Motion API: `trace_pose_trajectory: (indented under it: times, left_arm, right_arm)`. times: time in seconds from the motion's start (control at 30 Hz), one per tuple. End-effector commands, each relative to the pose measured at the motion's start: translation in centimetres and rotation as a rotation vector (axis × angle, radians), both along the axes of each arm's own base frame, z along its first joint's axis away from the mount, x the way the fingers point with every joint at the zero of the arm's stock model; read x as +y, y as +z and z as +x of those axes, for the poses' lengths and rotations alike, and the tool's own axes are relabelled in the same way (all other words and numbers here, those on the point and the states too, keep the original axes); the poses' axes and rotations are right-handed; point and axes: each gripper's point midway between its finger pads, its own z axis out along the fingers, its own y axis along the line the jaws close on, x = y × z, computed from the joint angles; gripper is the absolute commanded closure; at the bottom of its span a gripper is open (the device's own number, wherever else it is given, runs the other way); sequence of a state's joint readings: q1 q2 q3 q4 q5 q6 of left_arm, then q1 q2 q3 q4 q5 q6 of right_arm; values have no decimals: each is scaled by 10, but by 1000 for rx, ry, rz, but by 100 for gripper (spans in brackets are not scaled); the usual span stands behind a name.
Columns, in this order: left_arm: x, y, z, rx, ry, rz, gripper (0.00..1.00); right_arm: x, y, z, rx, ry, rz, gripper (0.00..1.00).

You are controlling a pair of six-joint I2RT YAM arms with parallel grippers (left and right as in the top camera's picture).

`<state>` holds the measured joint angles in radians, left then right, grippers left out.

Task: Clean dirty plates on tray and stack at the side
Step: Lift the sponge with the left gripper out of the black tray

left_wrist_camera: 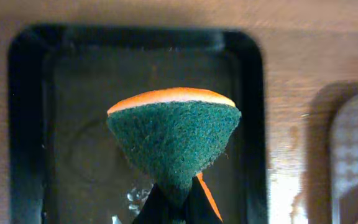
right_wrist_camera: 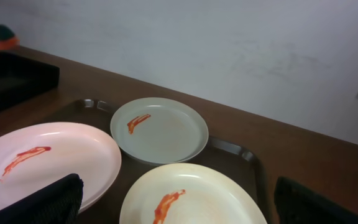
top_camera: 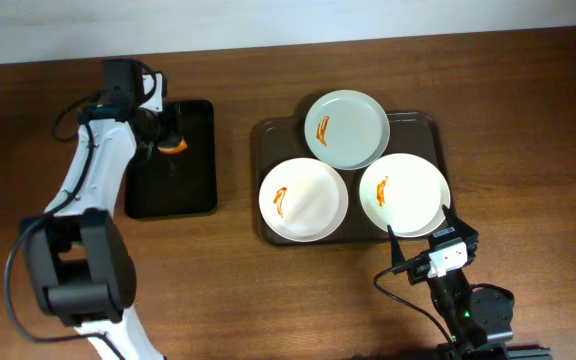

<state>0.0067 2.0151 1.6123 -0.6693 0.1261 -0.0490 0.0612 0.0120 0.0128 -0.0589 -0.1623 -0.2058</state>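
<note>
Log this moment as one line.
left gripper: shut on sponge over black tray | right gripper: open by near plate | plates: three, all smeared, on tray | stacked: none

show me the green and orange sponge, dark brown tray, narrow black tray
green and orange sponge [left_wrist_camera: 174,140], left wrist view, green face
dark brown tray [top_camera: 420,128], overhead view, bare top-right corner
narrow black tray [top_camera: 173,185], overhead view, bare floor

three plates [top_camera: 346,129] fill tray [top_camera: 265,150], table [top_camera: 528,150] free alongside
</note>
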Motion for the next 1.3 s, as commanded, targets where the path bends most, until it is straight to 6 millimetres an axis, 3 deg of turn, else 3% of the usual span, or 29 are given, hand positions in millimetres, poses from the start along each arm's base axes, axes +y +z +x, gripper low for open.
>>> trace_pose_trajectory:
  times: [0.0,0.03,0.1,0.23,0.27,0.33,0.43,0.5,0.57,0.6,0.67,0.8,1.0,1.2,1.27]
  left_arm:
    - [4,-44,-4,98,13,14,100]
    - [4,-44,-4,101,12,13,100]
    - [2,-24,-5,69,7,0,100]
    - [-36,41,-10,-40,-99,-203,100]
    - [-35,42,-11,-40,-96,-196,100]
    - [-16,23,-10,-4,-39,-100,100]
    - [-25,-17,-15,96,-48,-154,100]
    - [-19,-21,-16,128,44,-201,100]
    - [0,-23,-20,178,239,-278,100]
    - [3,-22,-23,206,305,-339,100]
    - [-7,-10,-24,224,269,-517,100]
    - [-40,40,-31,243,102,-926,100]
    - [-26,43,-30,231,124,-954,100]
    - [-24,43,-30,230,128,-951,100]
    - [-17,30,-32,247,177,-882,100]
  right_arm:
    - [1,-3,0,5,7,4,2]
    - [1,-3,0,5,7,4,2]
    - [1,-3,0,6,7,4,2]
    - [1,-3,0,5,7,4,2]
    - [1,-3,0,5,7,4,2]
    - [1,-3,0,6,7,4,2]
    - [1,-3,0,6,7,4,2]
    - [1,-3,0,5,7,4,2]
    - [1,-3,0,5,7,4,2]
    - [1,-3,0,5,7,4,2]
    - [1,-3,0,5,7,4,2]
    - [1,-3,0,6,7,4,2]
    - [1,-3,0,5,7,4,2]
    - [1,-3,0,5,7,4,1]
    - [1,-3,0,6,7,4,2]
